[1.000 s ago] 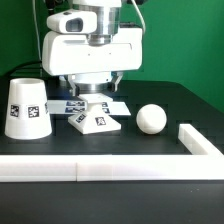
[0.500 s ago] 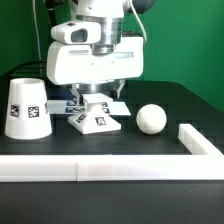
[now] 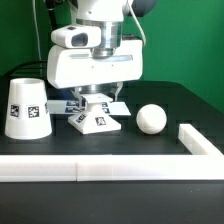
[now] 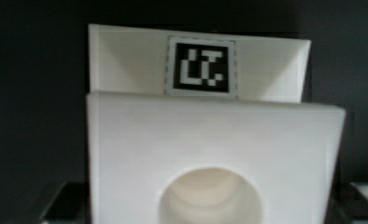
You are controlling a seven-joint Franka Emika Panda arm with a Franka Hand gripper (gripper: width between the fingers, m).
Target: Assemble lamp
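**Claw straddles the base, straight above it**

The base (image 3: 98,121) lies directly under the claw (image 3: 97,103), so the coming move is likely to close the fingers, with no sideways reach needed. In the exterior view the two fingers hang down to either side of the base's raised middle block. In the wrist view the base (image 4: 207,140) fills the gap between them, with a finger just beside each of its side edges. The jaws stand spread about as wide as the base. I cannot tell whether they already press on it or sit just off it.

The base rests on the black table, in front of the marker board (image 3: 62,103) and near the scene's middle. It is a white square foot with sloping sides, with no long axis to speak of, and its edges look squared to the fingers. One black tag (image 4: 202,67) shows on its far part, and a round socket (image 4: 211,195) is sunk into the nearer block.

The shade (image 3: 26,108) stands wide end down, well off to the exterior view's left. The bulb (image 3: 151,118) lies apart on the exterior view's right. Neither touches the base, so nothing is joined yet.
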